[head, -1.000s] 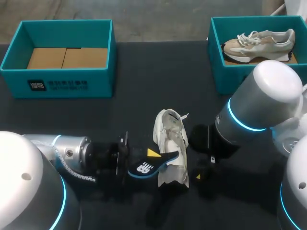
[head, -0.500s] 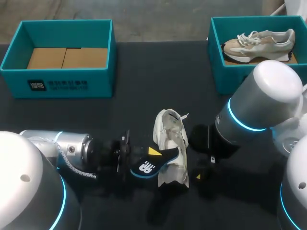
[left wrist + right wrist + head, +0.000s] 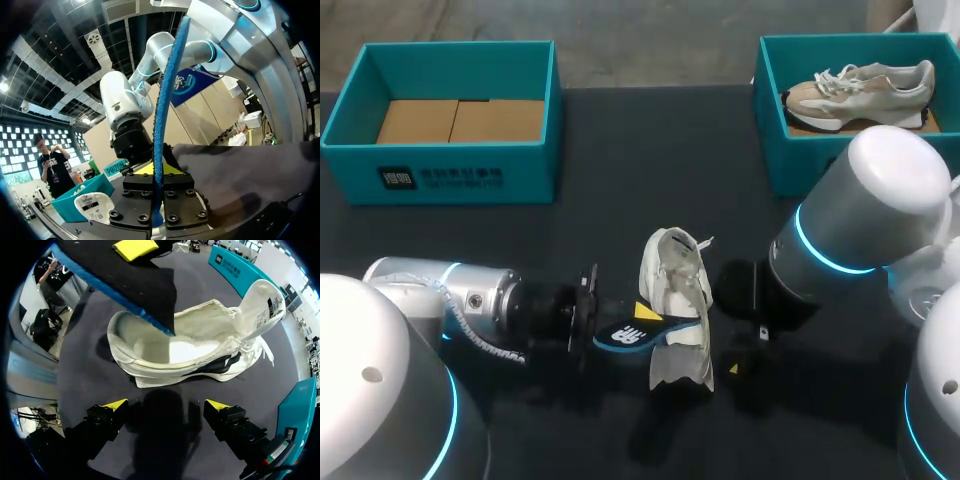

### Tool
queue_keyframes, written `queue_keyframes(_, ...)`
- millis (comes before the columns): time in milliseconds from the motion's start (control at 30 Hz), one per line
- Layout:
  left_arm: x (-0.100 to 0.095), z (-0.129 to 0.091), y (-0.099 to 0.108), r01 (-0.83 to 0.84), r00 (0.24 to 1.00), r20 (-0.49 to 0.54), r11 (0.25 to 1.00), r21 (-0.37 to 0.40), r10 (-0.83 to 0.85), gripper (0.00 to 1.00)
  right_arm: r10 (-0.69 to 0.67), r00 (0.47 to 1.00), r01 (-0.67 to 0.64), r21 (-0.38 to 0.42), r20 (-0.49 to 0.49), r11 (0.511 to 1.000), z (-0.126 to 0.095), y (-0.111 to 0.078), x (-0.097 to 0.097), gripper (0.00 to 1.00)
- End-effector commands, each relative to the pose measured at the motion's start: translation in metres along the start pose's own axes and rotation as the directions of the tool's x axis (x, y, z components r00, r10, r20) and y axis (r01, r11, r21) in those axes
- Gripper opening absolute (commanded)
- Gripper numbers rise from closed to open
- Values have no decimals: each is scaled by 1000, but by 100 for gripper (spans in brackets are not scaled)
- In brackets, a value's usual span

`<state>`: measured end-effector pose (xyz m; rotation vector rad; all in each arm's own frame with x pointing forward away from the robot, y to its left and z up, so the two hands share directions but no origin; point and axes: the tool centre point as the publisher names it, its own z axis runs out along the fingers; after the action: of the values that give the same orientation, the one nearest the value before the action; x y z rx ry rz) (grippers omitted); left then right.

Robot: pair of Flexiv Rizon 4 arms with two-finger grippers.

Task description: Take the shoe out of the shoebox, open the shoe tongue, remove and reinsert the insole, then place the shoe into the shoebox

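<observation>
So the left pincer (image 3: 632, 322) is clamped narrow on a thin black foam insole with a bright blue rim (image 3: 665, 327). In the left wrist view the insole (image 3: 167, 90) is seen edge-on. It is pinched from both sides between the dark finger blocks of the left pincer (image 3: 157, 194), and only the fuzzy blue edge shows. Its free end is poked into the opening of a white low-top sneaker with a mesh-looking upper (image 3: 676, 310).

The sneaker is parked upright around the middle of the dark counter (image 3: 650, 150), closer to the near edge. Its toe is pointed at the far edge and its padded tongue is folded up and open, so the printed label on it is exposed.

The right pincer (image 3: 165, 406) is spread wide and nothing is gripped or touched by it. It is held just beside the sneaker (image 3: 190, 347), and both yellow tips are seen well apart. From there the insole (image 3: 125, 280) is seen dipping into the heel end, over the pale smooth inside of the shoe.

A teal cardboard shoebox with a plain brown bottom (image 3: 445, 165) is sat at the far left corner of the counter. A second teal shoebox (image 3: 775, 140) at the far right corner is loaded with a beige suede-ish running shoe (image 3: 860, 90).
</observation>
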<state>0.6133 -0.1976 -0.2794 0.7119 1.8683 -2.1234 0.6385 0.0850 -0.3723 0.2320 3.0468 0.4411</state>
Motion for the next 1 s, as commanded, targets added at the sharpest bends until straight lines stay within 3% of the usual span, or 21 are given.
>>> queue_keyframes(33,2,-3,-12,-6,1000,-13,1000,-6,6,0,0,1000,0,-1,1,1000,2,0,1,100)
queue_keyframes(1000,3,3,-17,8,999,-42,1000,-2,-8,0,0,1000,0,-1,1,1000,2,0,1,100)
